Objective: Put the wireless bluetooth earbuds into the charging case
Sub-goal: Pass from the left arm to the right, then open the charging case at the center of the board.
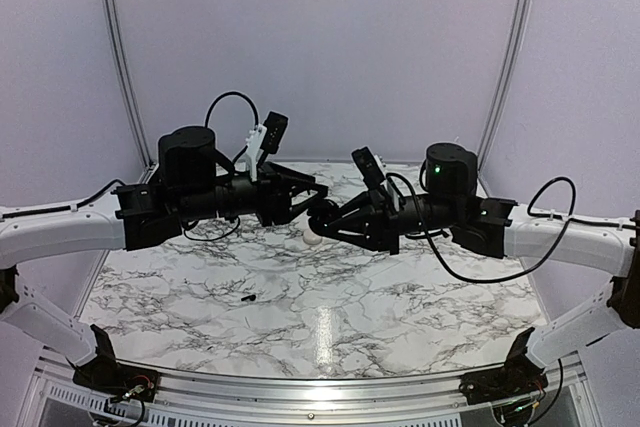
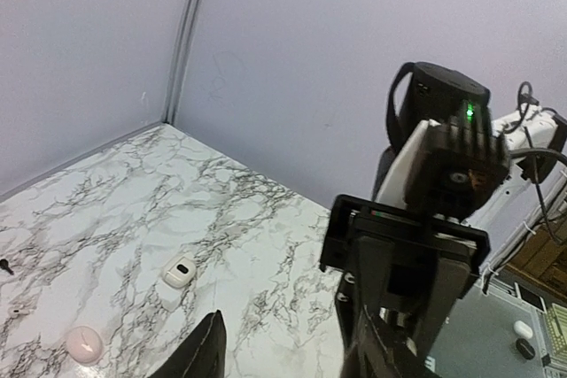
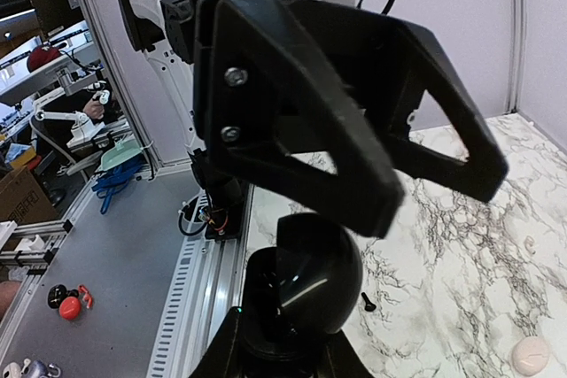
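Left hand (image 2: 288, 358) spread, holding nothing. Right hand (image 3: 282, 353) pinching black puck (image 3: 301, 272). Cream case (image 2: 84, 344) flat on counter (image 2: 266, 236), lid down, near white square piece (image 2: 179, 272). One black earbud (image 1: 248, 299) lying sideways, apart from case.

walls (image 1: 320, 47): plain lilac | table (image 1: 400, 327): white grey-veined marble, glare

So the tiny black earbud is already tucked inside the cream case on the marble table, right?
Not quite. The tiny black earbud is not inside the cream case. It lies out on the bare marble table, apart from the case. The case itself does sit on the marble table. The right wrist view shows both.
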`<state>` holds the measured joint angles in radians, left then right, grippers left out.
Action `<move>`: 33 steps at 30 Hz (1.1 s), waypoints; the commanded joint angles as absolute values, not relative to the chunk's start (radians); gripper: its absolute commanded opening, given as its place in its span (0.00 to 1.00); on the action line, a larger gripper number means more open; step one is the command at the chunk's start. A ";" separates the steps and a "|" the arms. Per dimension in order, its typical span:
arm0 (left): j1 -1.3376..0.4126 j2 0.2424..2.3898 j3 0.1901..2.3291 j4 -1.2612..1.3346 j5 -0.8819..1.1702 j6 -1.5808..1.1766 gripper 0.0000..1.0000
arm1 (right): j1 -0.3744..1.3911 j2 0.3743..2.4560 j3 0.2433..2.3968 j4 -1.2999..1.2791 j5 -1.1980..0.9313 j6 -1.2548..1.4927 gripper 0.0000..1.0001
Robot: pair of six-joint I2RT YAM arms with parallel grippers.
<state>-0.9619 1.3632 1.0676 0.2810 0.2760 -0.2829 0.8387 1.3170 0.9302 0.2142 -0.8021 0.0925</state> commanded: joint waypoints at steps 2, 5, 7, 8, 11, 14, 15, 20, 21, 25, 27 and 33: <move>-0.935 1.397 1.143 0.175 0.157 -0.260 0.52 | 0.852 1.281 0.923 0.221 -0.798 0.074 0.00; -0.895 1.410 1.166 0.138 0.143 -0.298 0.53 | 0.845 1.268 0.899 0.253 -0.797 0.093 0.00; -0.868 1.403 1.170 0.127 0.157 -0.300 0.53 | 0.831 1.269 0.886 0.266 -0.797 0.119 0.00; -0.863 1.391 1.162 0.130 0.172 -0.286 0.53 | 0.823 1.270 0.878 0.275 -0.800 0.129 0.00; -0.867 1.332 1.119 0.178 0.345 -0.195 0.55 | 0.811 1.271 0.876 0.265 -0.797 0.136 0.00; -0.883 1.301 1.106 0.146 0.448 -0.129 0.55 | 0.810 1.281 0.892 0.222 -0.789 0.108 0.00; -0.894 1.303 1.117 0.116 0.466 -0.109 0.55 | 0.810 1.285 0.901 0.205 -0.786 0.100 0.00; -0.925 1.324 1.138 0.059 0.527 -0.078 0.53 | 0.812 1.312 0.926 0.171 -0.793 0.084 0.00; -0.928 1.328 1.139 0.058 0.526 -0.078 0.52 | 0.813 1.314 0.929 0.167 -0.792 0.084 0.00; -0.938 1.352 1.147 0.055 0.518 -0.082 0.50 | 0.821 1.319 0.944 0.159 -0.792 0.076 0.00; -0.943 1.364 1.152 0.055 0.506 -0.085 0.50 | 0.827 1.326 0.953 0.150 -0.793 0.070 0.00; -0.949 1.410 1.173 0.050 0.486 -0.105 0.48 | 0.844 1.335 0.971 0.140 -0.799 0.060 0.00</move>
<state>-0.9421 1.3823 1.1305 0.0654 0.4892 -0.1013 0.8272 1.3266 0.9211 0.1528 -0.7979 0.0769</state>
